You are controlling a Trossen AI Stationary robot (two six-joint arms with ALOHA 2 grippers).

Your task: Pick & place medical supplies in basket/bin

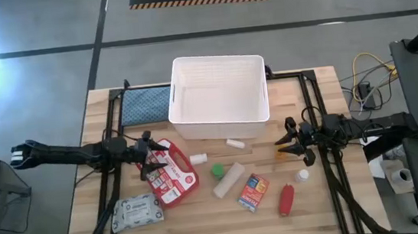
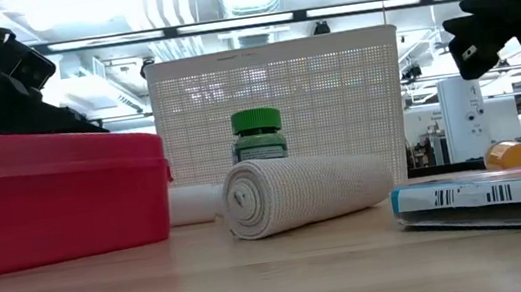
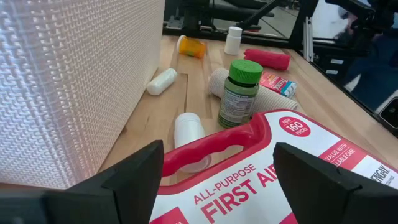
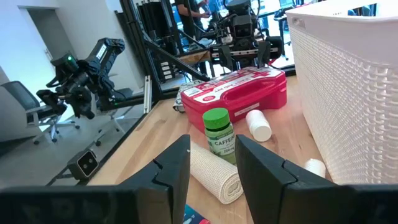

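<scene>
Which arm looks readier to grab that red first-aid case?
Probably the left: its open gripper hovers at the case's handle end, while the right gripper waits farther off beside the basket.

Bright overhead light; glare at the high view's left edge

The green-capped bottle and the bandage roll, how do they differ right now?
The green-capped bottle stands upright; the bandage roll lies on its side. The bottle is smooth with a printed label and green cap; the roll is plain beige woven cloth. In the low view the roll sits in front of the bottle. Both rest on the table, outside the basket.
</scene>
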